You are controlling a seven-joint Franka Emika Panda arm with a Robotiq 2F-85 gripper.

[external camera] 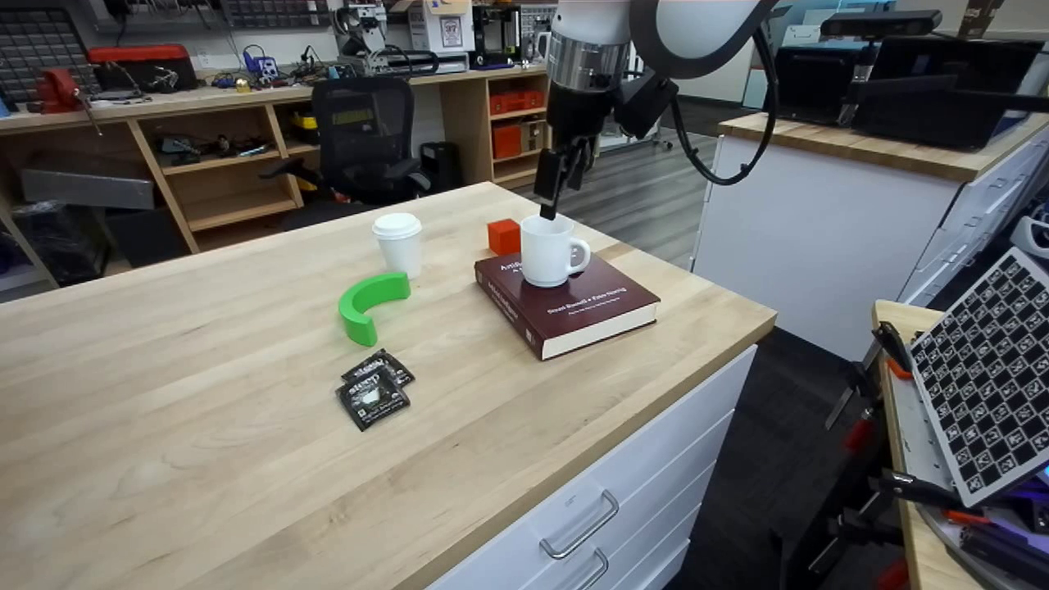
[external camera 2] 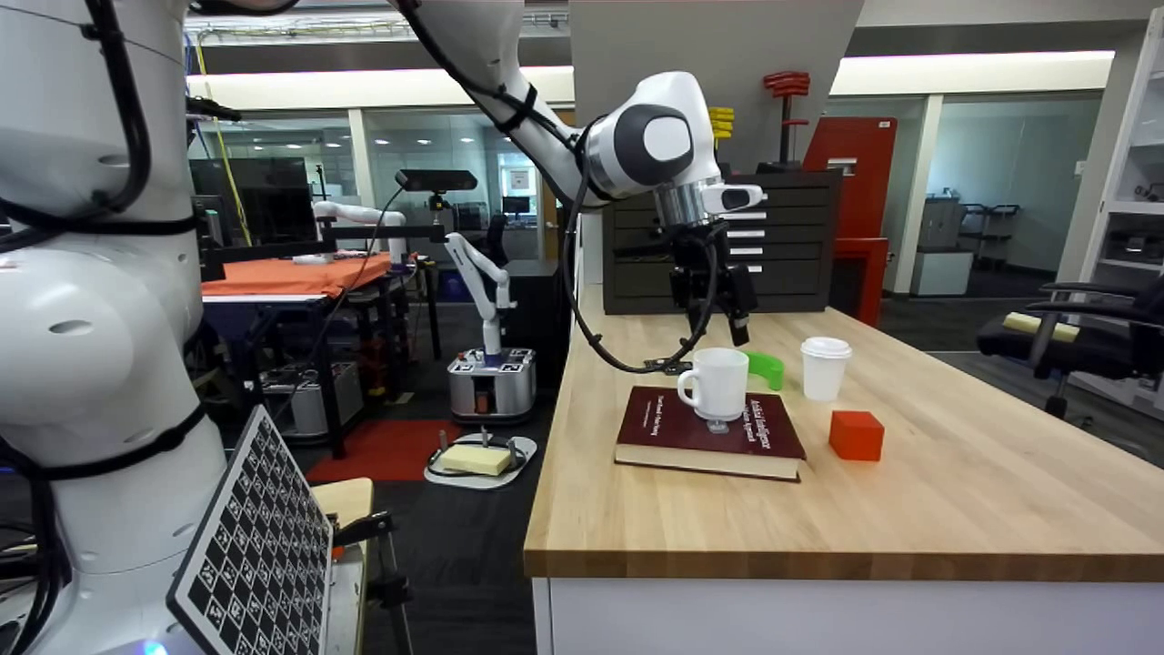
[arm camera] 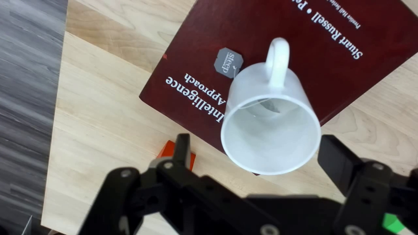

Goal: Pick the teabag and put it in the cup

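The cup point(arm camera: 271, 137) is a white mug standing upright on a dark red book, also in both exterior views point(external camera: 545, 252) point(external camera 2: 718, 384). A grey tag point(arm camera: 228, 62) lettered "steep" lies on the book beside it. A thin string runs from the tag over the cup's rim. Inside the cup a small grey shape point(arm camera: 269, 106) shows against the wall; I cannot tell if it is the teabag. My gripper point(arm camera: 254, 147) is open with nothing held. In the exterior views the gripper point(external camera: 561, 184) point(external camera 2: 723, 318) hangs above the cup, apart from it.
The book point(external camera: 565, 307) lies near the table's edge. An orange-red cube point(external camera: 504, 237), a lidded white paper cup point(external camera: 399, 246) and a green arc point(external camera: 369, 303) stand close by. Two black packets point(external camera: 373, 397) overlap on the table point(external camera: 205, 426). A cable point(external camera 2: 582, 300) loops beside the wrist.
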